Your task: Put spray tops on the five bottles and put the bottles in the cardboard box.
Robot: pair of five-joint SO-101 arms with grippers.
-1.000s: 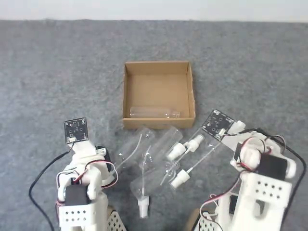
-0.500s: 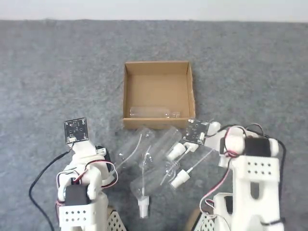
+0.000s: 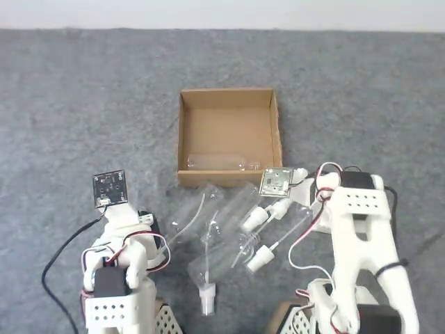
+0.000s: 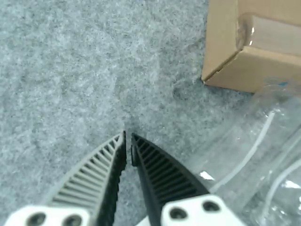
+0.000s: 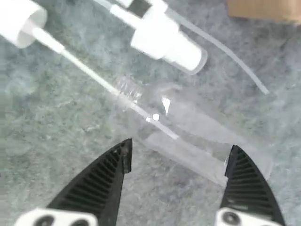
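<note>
The right gripper (image 5: 180,145) hangs wide open, holding nothing, over a clear bottle (image 5: 197,136) on the grey carpet (image 3: 69,104) by the cardboard box (image 3: 182,132). This looks like the grabbing step. Next, I think, it should drop and pinch. The left gripper (image 4: 128,137) is closed and empty.

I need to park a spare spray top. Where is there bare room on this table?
Bare carpet lies left, right and beyond the cardboard box. Inside it, the floor beyond the lone bottle is free. Crowded: the bottles and spray tops heaped just in front of the box.
</note>
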